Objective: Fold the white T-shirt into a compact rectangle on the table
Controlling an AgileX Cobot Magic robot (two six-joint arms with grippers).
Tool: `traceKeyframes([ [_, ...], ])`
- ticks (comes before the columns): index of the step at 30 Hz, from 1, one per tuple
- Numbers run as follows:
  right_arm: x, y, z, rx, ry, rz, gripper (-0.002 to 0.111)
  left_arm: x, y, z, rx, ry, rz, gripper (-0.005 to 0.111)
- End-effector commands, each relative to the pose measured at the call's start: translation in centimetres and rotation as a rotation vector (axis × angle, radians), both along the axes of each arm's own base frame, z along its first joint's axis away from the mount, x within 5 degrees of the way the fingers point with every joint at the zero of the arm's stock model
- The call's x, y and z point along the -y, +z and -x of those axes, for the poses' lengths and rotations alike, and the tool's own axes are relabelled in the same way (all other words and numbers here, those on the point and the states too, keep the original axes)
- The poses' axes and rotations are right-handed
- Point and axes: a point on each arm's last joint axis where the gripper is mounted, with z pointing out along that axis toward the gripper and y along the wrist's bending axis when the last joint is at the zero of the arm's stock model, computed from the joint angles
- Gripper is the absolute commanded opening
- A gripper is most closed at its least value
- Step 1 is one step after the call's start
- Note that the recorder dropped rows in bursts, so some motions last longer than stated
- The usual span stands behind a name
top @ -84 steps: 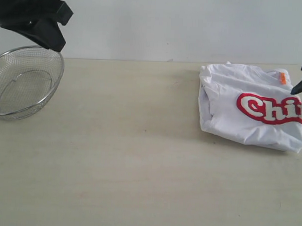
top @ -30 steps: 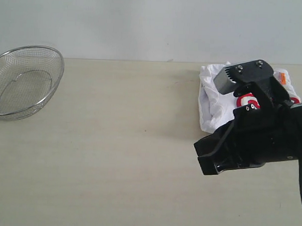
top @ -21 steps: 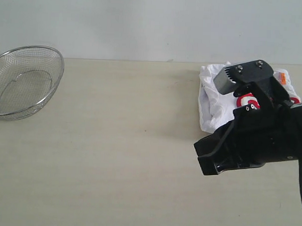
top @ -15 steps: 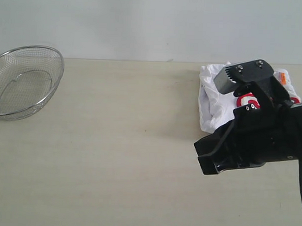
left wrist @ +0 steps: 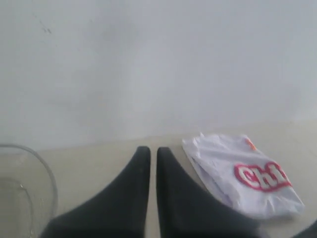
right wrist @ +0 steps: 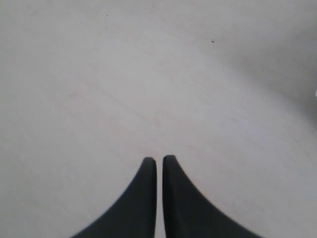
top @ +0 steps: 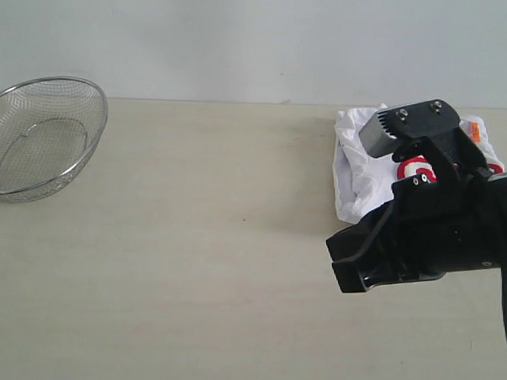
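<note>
Two grippers, both pinched closed and empty. Right gripper [top: 343, 263] hangs over bare table [top: 192, 255], on the near side of the white T-shirt [top: 355, 173], and its arm blocks part of the shirt. Left gripper [left wrist: 153, 150] is outside the exterior view. The shirt lies folded at far right, red lettering up. Wire-mesh bowl [top: 37, 138] sits far left.

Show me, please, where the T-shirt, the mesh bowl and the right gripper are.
T-shirt [left wrist: 260, 177], left wrist view, on the red lettering.
mesh bowl [top: 74, 148], exterior view, on its wire wall.
right gripper [right wrist: 159, 159], right wrist view, midway between the shut fingertips.
</note>
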Motion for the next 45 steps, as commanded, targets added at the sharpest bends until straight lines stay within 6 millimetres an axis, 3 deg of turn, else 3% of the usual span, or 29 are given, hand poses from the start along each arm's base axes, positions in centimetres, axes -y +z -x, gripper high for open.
traceKeyframes([
  [1,0.1,-0.1,0.1,0.005,0.000,0.002,0.000,-1.4,-1.4,2.7,0.160,0.085,0.046,0.005],
  [8,0.1,-0.1,0.1,0.005,0.000,0.002,0.000,-2.8,-4.9,5.1,0.362,0.202,0.103,0.005],
  [15,0.1,0.0,0.1,0.007,-0.002,0.003,0.000,-3.2,-7.9,6.2,0.404,0.273,0.102,0.005],
  [22,0.1,0.0,0.1,0.006,-0.003,0.001,0.000,-3.8,-10.3,5.3,0.483,0.349,0.106,0.005],
  [29,0.1,0.0,0.1,0.007,-0.004,0.001,0.000,-4.0,-14.8,4.1,0.395,0.375,0.095,0.005],
  [39,0.1,0.0,0.1,0.007,-0.004,0.001,0.000,-3.7,-15.2,4.0,0.367,0.360,-0.033,0.005],
  [45,0.1,0.0,0.1,0.007,-0.004,0.001,0.000,-3.1,-17.2,3.6,0.151,0.287,-0.064,0.005],
])
